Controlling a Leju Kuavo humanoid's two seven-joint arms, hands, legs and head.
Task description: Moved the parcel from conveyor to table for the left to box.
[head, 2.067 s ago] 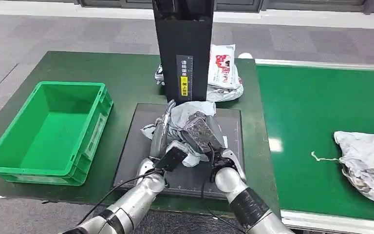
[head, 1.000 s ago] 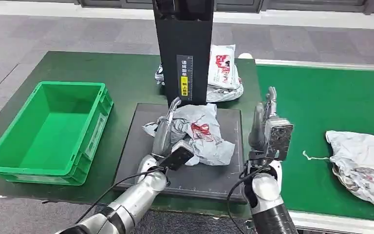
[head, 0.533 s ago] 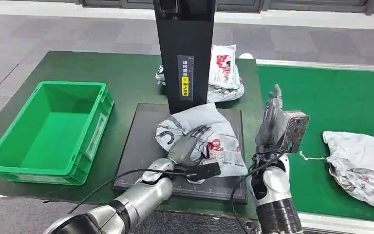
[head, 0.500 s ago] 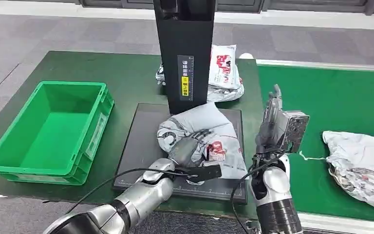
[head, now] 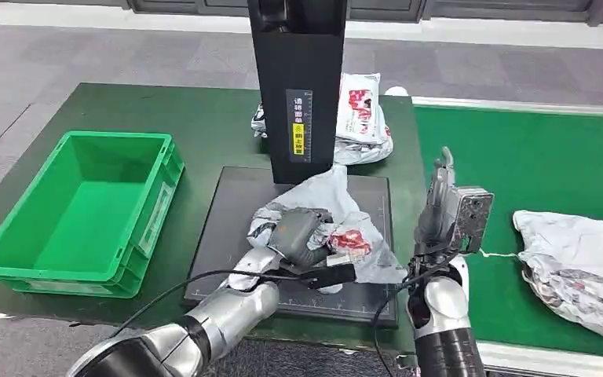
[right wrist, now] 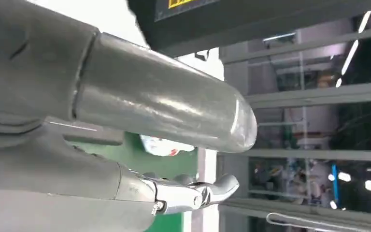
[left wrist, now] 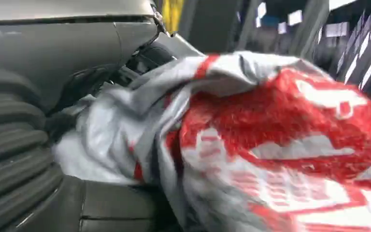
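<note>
left hand [head: 298, 236] grips the parcel [head: 345, 228]
your right hand [head: 440, 208] hovers spread and empty beside it, leaving the boxing to the left.

A black upright column [head: 297, 86] (yellow label on its face) stands behind a dark mat [head: 226, 212]; white-and-red packets [head: 359, 118] lie just behind it.
</note>
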